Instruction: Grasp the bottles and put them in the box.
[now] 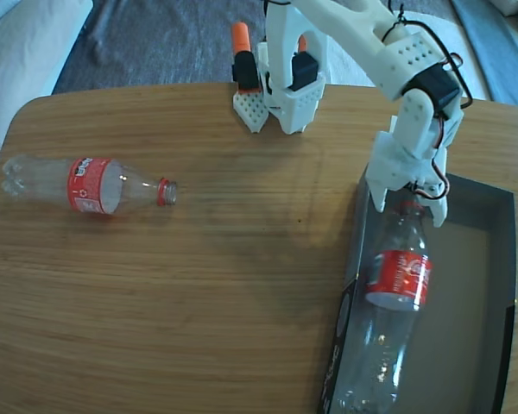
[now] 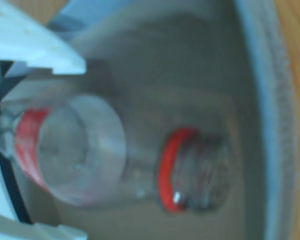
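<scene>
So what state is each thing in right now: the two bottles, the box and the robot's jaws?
Bottle in the box: uncapped, lying in the box, neck between the jaws.
Bottle on the table: uncapped, lying on its side.
Box: open-topped, holding one bottle.
Gripper: jaws astride the bottle neck; grip unclear.

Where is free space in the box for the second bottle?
The box is bare along its right side, between the bottle lying by the left wall and the right wall. The far left corner is crowded: the gripper hangs over that bottle's neck.
</scene>
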